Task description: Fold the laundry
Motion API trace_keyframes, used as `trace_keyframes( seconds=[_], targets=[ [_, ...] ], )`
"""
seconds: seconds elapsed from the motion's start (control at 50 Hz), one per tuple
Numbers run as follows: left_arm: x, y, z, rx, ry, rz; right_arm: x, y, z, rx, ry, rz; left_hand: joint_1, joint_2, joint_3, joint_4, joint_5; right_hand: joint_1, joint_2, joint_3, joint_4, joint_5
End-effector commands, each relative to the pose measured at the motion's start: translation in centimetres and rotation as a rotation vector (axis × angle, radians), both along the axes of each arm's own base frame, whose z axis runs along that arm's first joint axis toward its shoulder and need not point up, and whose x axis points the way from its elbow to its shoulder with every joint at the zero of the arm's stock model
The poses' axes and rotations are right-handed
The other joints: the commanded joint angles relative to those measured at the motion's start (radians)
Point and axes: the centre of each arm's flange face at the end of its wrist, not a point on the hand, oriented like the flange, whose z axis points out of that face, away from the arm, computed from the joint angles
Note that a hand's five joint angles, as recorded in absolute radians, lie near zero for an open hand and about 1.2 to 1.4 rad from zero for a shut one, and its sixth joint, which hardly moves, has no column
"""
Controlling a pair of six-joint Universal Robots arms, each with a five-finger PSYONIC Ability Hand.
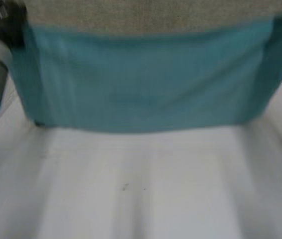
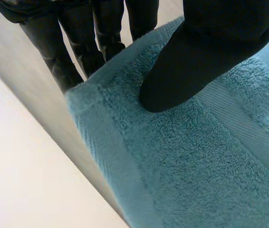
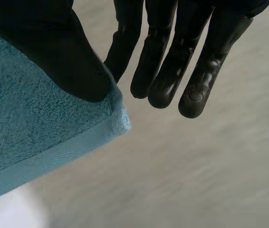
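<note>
Two corners of the teal towel (image 1: pixel 141 79) pinched — left hand (image 2: pixel 196 61), right hand (image 3: pixel 53 52) — over white table (image 1: pixel 141 189).

The terry towel (image 1: pixel 141 79) is uniform teal with a smoother woven band of the same teal along its hem, the table (image 1: pixel 141 189) is white, and the left hand (image 2: pixel 196 61) and right hand (image 3: pixel 53 52) are black.
</note>
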Motion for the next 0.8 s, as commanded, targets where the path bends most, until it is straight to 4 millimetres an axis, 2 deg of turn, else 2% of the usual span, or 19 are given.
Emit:
trace_keyframes(
  seconds=[0.02,0.06,0.1,0.16,0.22,0.26,0.28,0.3,0.32,0.34,0.36,0.38,0.42,0.44,0.48,0.62,0.66,0.7,0.8],
  targets=[
    [0.9,1.1,10.0,-0.429,0.183,-0.001,-0.6,2.8,8.2,-0.365,-0.100,0.029,0.197,0.178,0.179,0.178,0.185,0.415,0.213,0.208,0.202,0.231],
    [1.0,1.2,9.8,-0.416,0.195,-0.006,-0.6,3.0,7.3,-0.335,-0.092,0.035,0.197,0.178,0.179,0.178,0.185,0.415,0.213,0.208,0.202,0.231],
    [1.0,0.9,7.3,-0.312,0.200,-0.012,-0.5,2.5,4.4,-0.245,-0.077,0.050,0.197,0.178,0.179,0.178,0.185,0.415,0.213,0.208,0.202,0.231],
    [1.0,0.7,5.3,-0.241,0.202,-0.014,-0.4,2.4,2.8,-0.195,-0.072,0.058,0.197,0.178,0.179,0.178,0.185,0.415,0.213,0.208,0.202,0.231],
    [1.1,0.6,1.3,-0.108,0.204,-0.018,-0.2,2.4,-0.7,-0.087,-0.054,0.079,0.197,0.178,0.179,0.178,0.185,0.415,0.213,0.208,0.202,0.231],
    [1.1,1.1,-2.8,0.012,0.196,-0.015,0.0,2.7,-4.5,0.027,-0.038,0.101,0.197,0.178,0.179,0.178,0.185,0.415,0.213,0.208,0.202,0.231],
    [1.1,1.1,-2.8,0.012,0.196,-0.015,0.0,2.7,-4.5,0.028,-0.038,0.101,0.197,0.178,0.179,0.178,0.185,0.415,0.213,0.208,0.202,0.231],
    [1.1,1.4,-5.2,0.082,0.188,-0.012,0.0,2.9,-6.5,0.086,-0.035,0.106,0.197,0.178,0.179,0.178,0.185,0.415,0.213,0.208,0.202,0.231],
    [1.1,1.4,-5.3,0.082,0.187,-0.012,0.1,3.0,-8.7,0.150,-0.030,0.112,0.197,0.178,0.179,0.178,0.185,0.415,0.213,0.208,0.202,0.231],
    [1.1,1.6,-7.0,0.130,0.178,-0.009,0.1,3.0,-8.7,0.151,-0.030,0.112,0.197,0.178,0.179,0.178,0.185,0.415,0.213,0.208,0.202,0.231],
    [1.0,1.8,-9.1,0.180,0.171,-0.008,0.2,3.0,-11.1,0.219,-0.024,0.116,0.197,0.178,0.179,0.178,0.185,0.415,0.213,0.208,0.202,0.231],
    [1.0,1.8,-9.1,0.181,0.171,-0.007,0.2,3.0,-11.1,0.220,-0.024,0.117,0.197,0.178,0.179,0.178,0.185,0.415,0.213,0.208,0.202,0.231],
    [0.9,2.4,-12.7,0.272,0.156,-0.004,0.3,3.1,-15.5,0.348,-0.016,0.129,0.197,0.178,0.179,0.178,0.185,0.415,0.213,0.208,0.202,0.231],
    [0.9,2.4,-12.7,0.272,0.156,-0.004,0.3,3.1,-15.6,0.349,-0.016,0.129,0.197,0.178,0.179,0.178,0.185,0.415,0.213,0.208,0.202,0.231],
    [0.9,3.4,-15.4,0.355,0.143,0.002,0.2,3.6,-18.7,0.445,-0.010,0.128,0.197,0.178,0.179,0.178,0.185,0.415,0.213,0.208,0.202,0.231],
    [1.8,5.3,-17.1,0.434,0.132,0.024,0.0,4.9,-20.8,0.524,-0.006,0.125,0.197,0.178,0.179,0.178,0.185,0.415,0.213,0.208,0.202,0.231],
    [2.0,5.9,-16.4,0.428,0.134,0.028,-0.1,5.3,-20.2,0.515,-0.006,0.120,0.197,0.178,0.179,0.178,0.185,0.415,0.213,0.208,0.202,0.231],
    [2.5,6.6,-15.8,0.427,0.135,0.039,-0.3,6.5,-17.3,0.457,-0.002,0.118,0.197,0.178,0.179,0.178,0.185,0.415,0.213,0.208,0.202,0.231],
    [5.7,9.5,-12.9,0.454,0.137,0.122,-1.8,8.7,-14.6,0.480,0.010,0.084,0.197,0.178,0.179,0.178,0.185,0.415,0.213,0.208,0.202,0.231]
  ],
)
